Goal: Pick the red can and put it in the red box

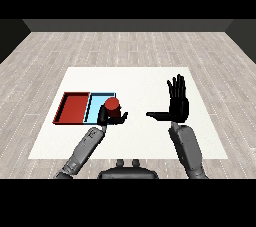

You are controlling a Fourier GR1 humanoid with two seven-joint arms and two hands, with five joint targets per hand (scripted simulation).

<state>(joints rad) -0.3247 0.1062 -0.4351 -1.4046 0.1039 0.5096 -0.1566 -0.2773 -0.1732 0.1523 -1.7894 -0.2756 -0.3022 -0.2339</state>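
Hiding red can (111,104) base, left hand (111,117) curled

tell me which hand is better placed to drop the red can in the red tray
Left. The left hand is already curled round the red can, over the light blue tray right beside the red tray. The right hand is open and holds nothing, far off on the other side.

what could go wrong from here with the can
1. The left hand holds the red can over the near right edge of the light blue tray; released now, it would likely miss the red tray.
2. Carried low, it could clip the rims between the trays.
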